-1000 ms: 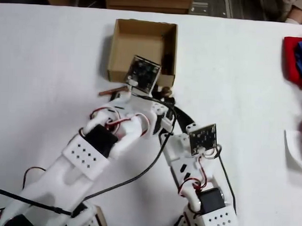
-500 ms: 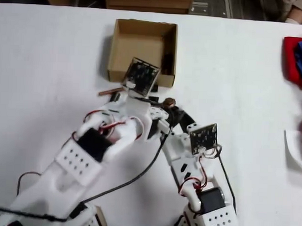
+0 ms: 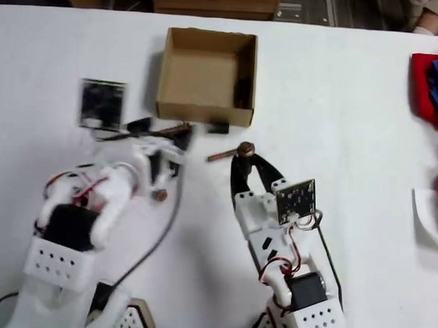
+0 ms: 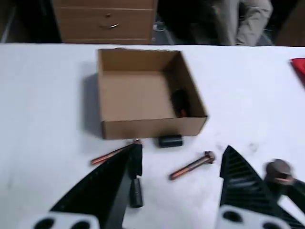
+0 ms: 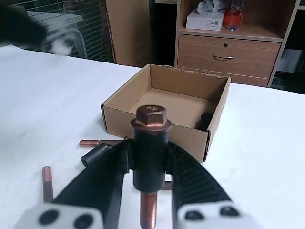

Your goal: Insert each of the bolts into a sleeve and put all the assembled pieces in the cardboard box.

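your left arm has swung back from the cardboard box (image 3: pixel 203 112) to the left of the frame; its gripper (image 4: pixel 182 151) hangs open over the desk (image 3: pixel 350 104). the right gripper (image 5: pixel 150 157) is clamped on a sleeve (image 5: pixel 150 169) with a bolt (image 5: pixel 151 119) through it, upright, just below the box at centre. a loose bolt (image 3: pixel 225 155) lies beside it — a black piece (image 3: pixel 243 89) sits inside the box.
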Motion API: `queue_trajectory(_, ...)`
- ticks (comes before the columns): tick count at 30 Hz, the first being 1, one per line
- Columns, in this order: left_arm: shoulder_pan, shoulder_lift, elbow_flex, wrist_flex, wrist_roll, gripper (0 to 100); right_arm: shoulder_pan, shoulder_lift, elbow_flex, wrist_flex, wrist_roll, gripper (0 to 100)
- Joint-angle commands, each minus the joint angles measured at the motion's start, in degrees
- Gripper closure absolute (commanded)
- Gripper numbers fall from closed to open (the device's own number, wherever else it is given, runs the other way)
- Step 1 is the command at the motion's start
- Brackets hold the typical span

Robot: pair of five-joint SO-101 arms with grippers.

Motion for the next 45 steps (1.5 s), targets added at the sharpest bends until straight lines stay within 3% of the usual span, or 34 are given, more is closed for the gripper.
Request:
queue_trajectory(1,-8.26,-1.85,6.11,-0.35,-0.97,77,-0.04,0.04,0.44,-0.13,-0.53,97.8)
queue_trajectory(6,-15.91,-3.25,18.07,-5.54,-0.88,98,-0.04,0.04,0.44,0.13,-0.53,97.8)
queue_trajectory(11,-19.34,-4.75,29.67,-12.75,-2.73,87,-0.04,0.04,0.44,6.37,-0.53,97.8)
queue_trajectory(16,-19.87,-5.45,39.52,-19.87,-14.51,79,0.48,0.13,0.35,7.69,-3.08,97.8)
queue_trajectory(20,-20.04,-5.45,43.91,-26.20,-17.49,78,2.68,0.13,-0.18,8.04,1.05,97.9)
queue_trajectory(27,-18.64,-5.10,44.53,-26.46,-21.01,78,4.00,3.74,-11.87,8.66,2.90,97.9)
queue_trajectory(34,-20.31,-5.10,44.35,-26.37,-20.84,78,4.26,33.80,-39.30,9.27,2.37,97.9)
queue_trajectory(39,-20.48,-5.10,44.00,-26.02,-20.84,78,4.35,61.58,-65.49,18.42,2.20,97.8)
queue_trajectory(45,-22.68,-5.01,43.03,-24.97,-17.93,78,6.37,94.99,-97.67,29.67,-7.38,97.8)
